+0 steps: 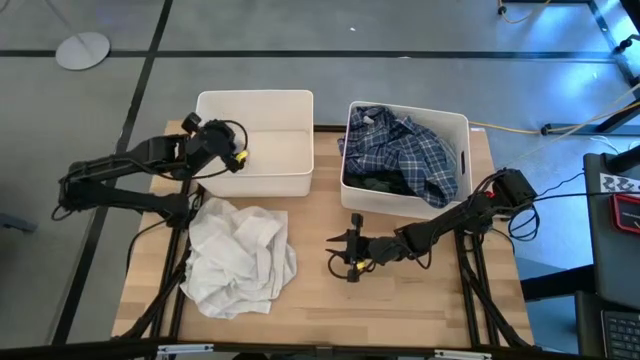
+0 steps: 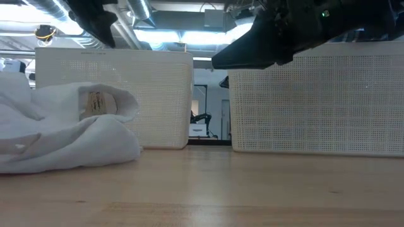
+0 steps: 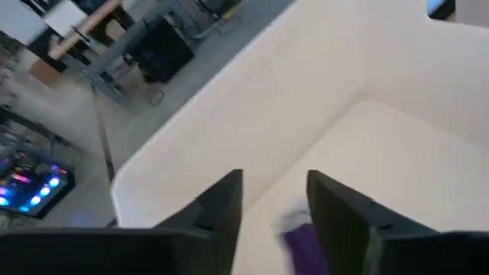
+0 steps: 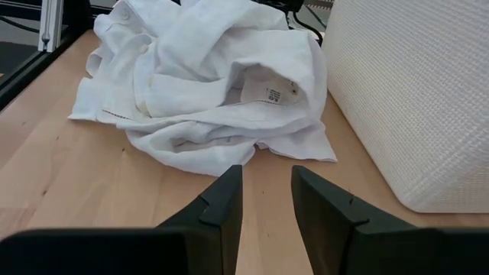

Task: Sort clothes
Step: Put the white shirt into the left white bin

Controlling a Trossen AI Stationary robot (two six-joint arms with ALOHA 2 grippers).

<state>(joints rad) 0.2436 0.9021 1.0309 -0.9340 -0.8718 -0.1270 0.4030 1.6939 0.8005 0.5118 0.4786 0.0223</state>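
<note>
A crumpled white garment [image 1: 240, 258] [image 4: 206, 84] lies on the wooden table at the near left. A navy-and-white plaid shirt [image 1: 410, 152] lies on top of dark clothes in the right white bin [image 1: 460, 135]. My left gripper [image 1: 238, 157] [image 3: 275, 183] hovers open over the left side of the left white bin [image 1: 285, 105], tipped down into it. A small purple blur [image 3: 299, 238] shows low between its fingers; what it is cannot be told. My right gripper [image 1: 338, 256] [image 4: 266, 176] stands open well above the table, pointing at the white garment, with nothing between its fingers.
The two white bins stand side by side at the table's far edge, with a narrow gap [image 2: 208, 126] between them. Bare wood [image 1: 400, 310] stretches along the near right of the table. The left bin's floor [image 1: 275, 150] shows white.
</note>
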